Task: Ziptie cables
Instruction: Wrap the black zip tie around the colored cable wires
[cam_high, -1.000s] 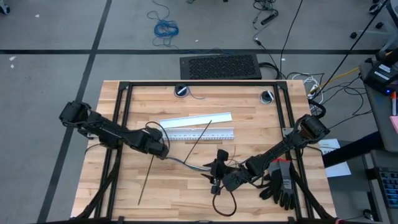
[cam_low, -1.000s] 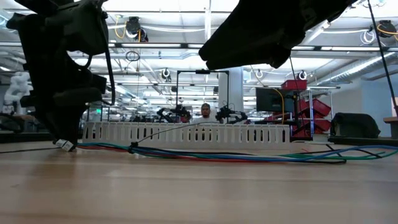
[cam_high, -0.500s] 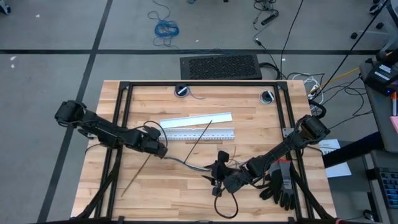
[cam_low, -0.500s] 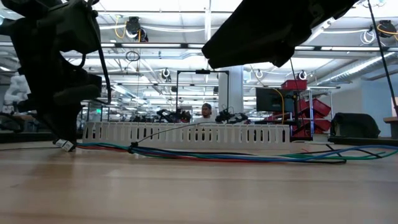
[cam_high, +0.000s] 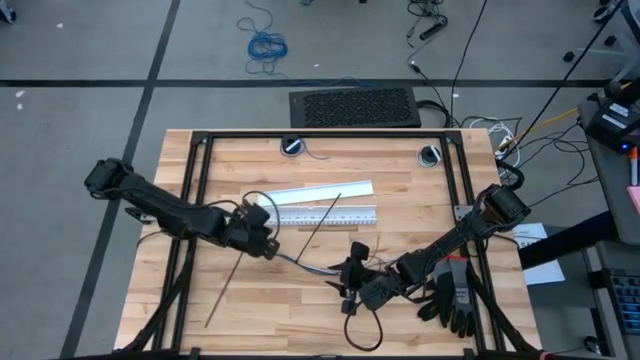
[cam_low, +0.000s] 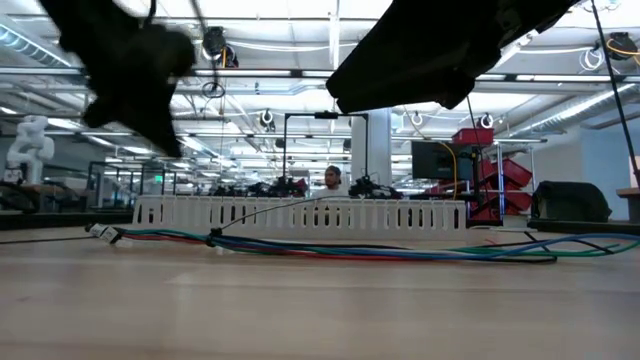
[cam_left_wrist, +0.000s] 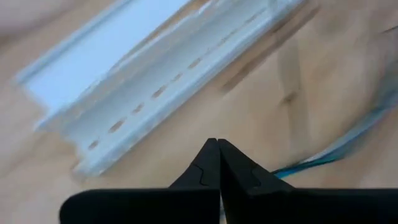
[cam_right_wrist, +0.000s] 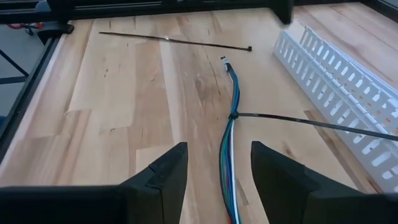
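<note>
The cables (cam_high: 305, 265) are a thin blue, green, red and grey bundle lying flat on the wood, also seen in the right wrist view (cam_right_wrist: 231, 143) and the low view (cam_low: 350, 250). One ziptie (cam_right_wrist: 311, 123) is looped round the bundle, and its tail runs out toward the white strip. The other ziptie (cam_right_wrist: 174, 40) lies loose on the table past the bundle's end (cam_right_wrist: 222, 59). My left gripper (cam_left_wrist: 217, 146) is shut and hangs above that end (cam_low: 100, 232), touching nothing. My right gripper (cam_right_wrist: 217, 168) is open over the bundle, one finger on each side.
Two white strips lie toward the far side, a slotted one (cam_right_wrist: 342, 81) and a flat one (cam_high: 315, 192). Black gloves (cam_high: 455, 295) sit near the right edge. A black cord loop (cam_high: 365, 330) hangs from my right gripper's wrist near the front. A black frame (cam_high: 320, 135) borders the table.
My left gripper has risen from the table at the bundle's end and now hangs well above it; the end stays lying on the wood. The loose ziptie has turned a little on the table, its near end swinging toward the left edge.
</note>
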